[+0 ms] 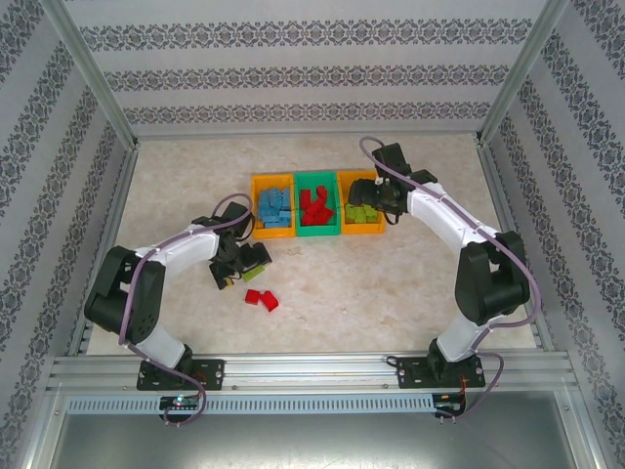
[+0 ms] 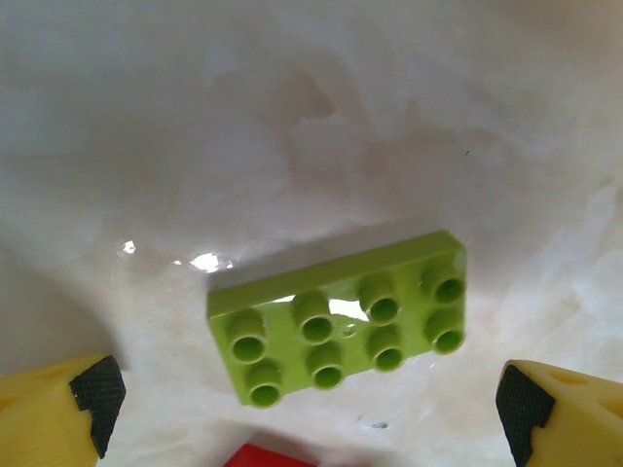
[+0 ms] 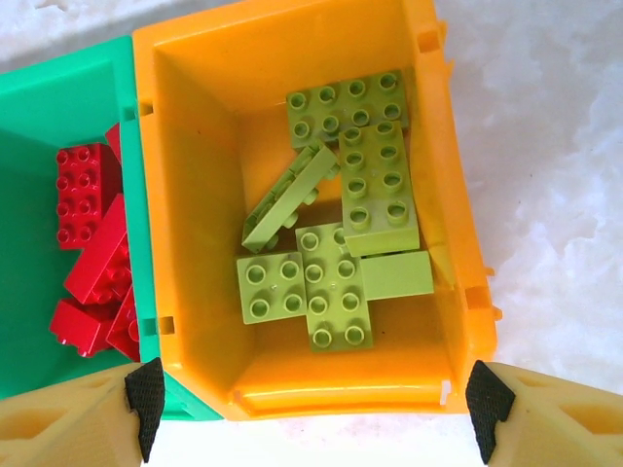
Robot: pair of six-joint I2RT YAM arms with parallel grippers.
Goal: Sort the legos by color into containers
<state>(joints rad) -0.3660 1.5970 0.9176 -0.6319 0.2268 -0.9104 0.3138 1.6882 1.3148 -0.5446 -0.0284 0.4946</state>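
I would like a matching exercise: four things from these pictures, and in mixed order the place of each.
Things
1. light blue plastic studded bricks
2. heaped red plastic bricks
3. single lime green plastic studded brick
4. two loose red plastic bricks

Places
A. on the table, nearer the arm bases than the left gripper
B. in the green plastic bin
C. in the left orange plastic bin
D. on the table between that open gripper's fingers

Pairs: 1-C, 2-B, 3-D, 4-A

Lime bricks [image 3: 380, 195] in orange bin [image 3: 185, 195]; red bricks [image 3: 92, 263] in green bin [image 3: 58, 97]; tool [image 3: 316, 404] spread wide.
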